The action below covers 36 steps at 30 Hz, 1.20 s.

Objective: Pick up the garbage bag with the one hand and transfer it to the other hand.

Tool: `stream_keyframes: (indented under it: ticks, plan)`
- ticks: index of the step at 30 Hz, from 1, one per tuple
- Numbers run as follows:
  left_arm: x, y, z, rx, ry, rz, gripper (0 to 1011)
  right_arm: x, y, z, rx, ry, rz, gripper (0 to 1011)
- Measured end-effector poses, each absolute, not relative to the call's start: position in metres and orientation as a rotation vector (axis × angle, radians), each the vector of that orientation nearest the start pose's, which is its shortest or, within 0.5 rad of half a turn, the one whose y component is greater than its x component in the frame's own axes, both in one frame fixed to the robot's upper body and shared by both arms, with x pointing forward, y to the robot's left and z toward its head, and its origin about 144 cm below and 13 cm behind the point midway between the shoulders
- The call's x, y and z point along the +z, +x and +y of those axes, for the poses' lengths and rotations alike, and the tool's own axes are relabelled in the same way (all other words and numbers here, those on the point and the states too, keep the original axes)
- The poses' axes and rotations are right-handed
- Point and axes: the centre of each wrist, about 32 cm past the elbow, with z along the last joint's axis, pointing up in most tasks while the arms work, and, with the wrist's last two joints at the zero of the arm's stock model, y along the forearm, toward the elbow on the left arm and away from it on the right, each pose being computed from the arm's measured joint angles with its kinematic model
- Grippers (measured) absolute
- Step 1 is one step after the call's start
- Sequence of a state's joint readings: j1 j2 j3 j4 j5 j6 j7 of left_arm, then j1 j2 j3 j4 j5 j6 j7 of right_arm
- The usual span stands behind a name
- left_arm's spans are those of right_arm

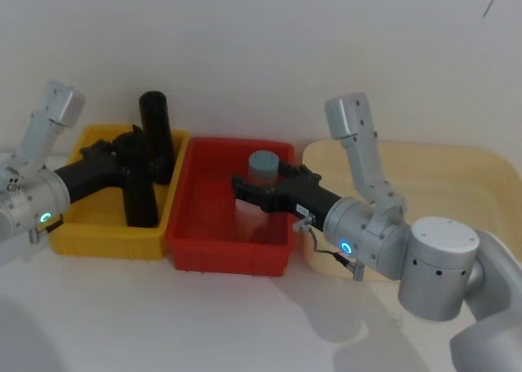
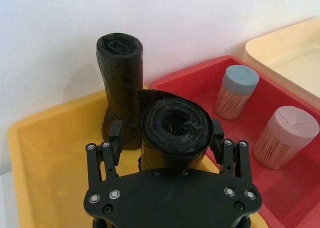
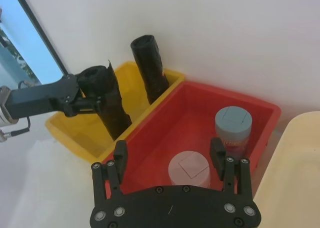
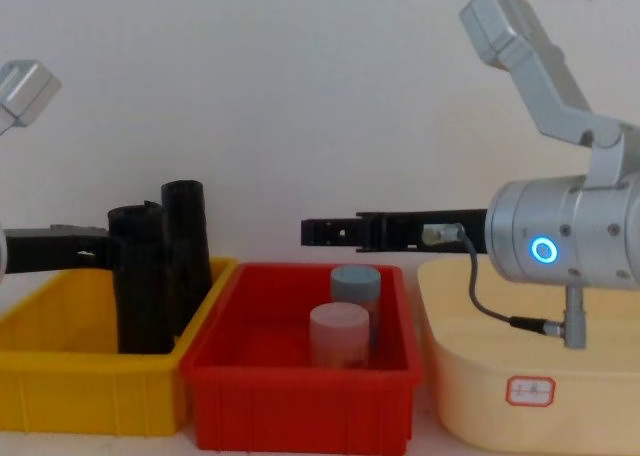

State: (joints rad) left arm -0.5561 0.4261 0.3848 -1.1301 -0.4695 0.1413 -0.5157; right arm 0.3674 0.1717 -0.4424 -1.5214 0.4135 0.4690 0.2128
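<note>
Two black rolls stand in the yellow bin (image 1: 90,235). My left gripper (image 1: 122,153), on the wrist with the green-cyan ring light, is open around the nearer roll, the garbage bag (image 2: 174,133) (image 1: 139,188), just below its top. The bag stays upright, its lower end inside the bin. The second roll (image 2: 120,83) leans against the bin's back wall behind it. Over the red bin (image 1: 196,225) hovers my right gripper (image 3: 168,152) (image 4: 315,231), blue-lit. It is open, its fingers pointing toward the left arm, nothing between them.
The red bin holds a pink-lidded jar (image 3: 189,169) and a grey-blue-lidded jar (image 3: 232,128), both under the right gripper. A cream tray (image 1: 457,176) lies at the right. A white wall rises close behind the bins.
</note>
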Motion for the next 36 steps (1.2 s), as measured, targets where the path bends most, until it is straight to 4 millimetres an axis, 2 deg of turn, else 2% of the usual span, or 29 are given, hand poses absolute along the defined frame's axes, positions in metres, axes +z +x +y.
stream_keyframes:
  ticks: [13,36]
  plan:
    - [1.209,0.597,0.303,0.932,0.154,0.061,1001,1.225,0.537,-0.141,-0.867,-0.205,0.236,1000]
    - [1.209,0.598,0.302,0.936,0.153,0.053,1001,1.206,0.568,-0.136,-0.847,-0.319,0.235,999]
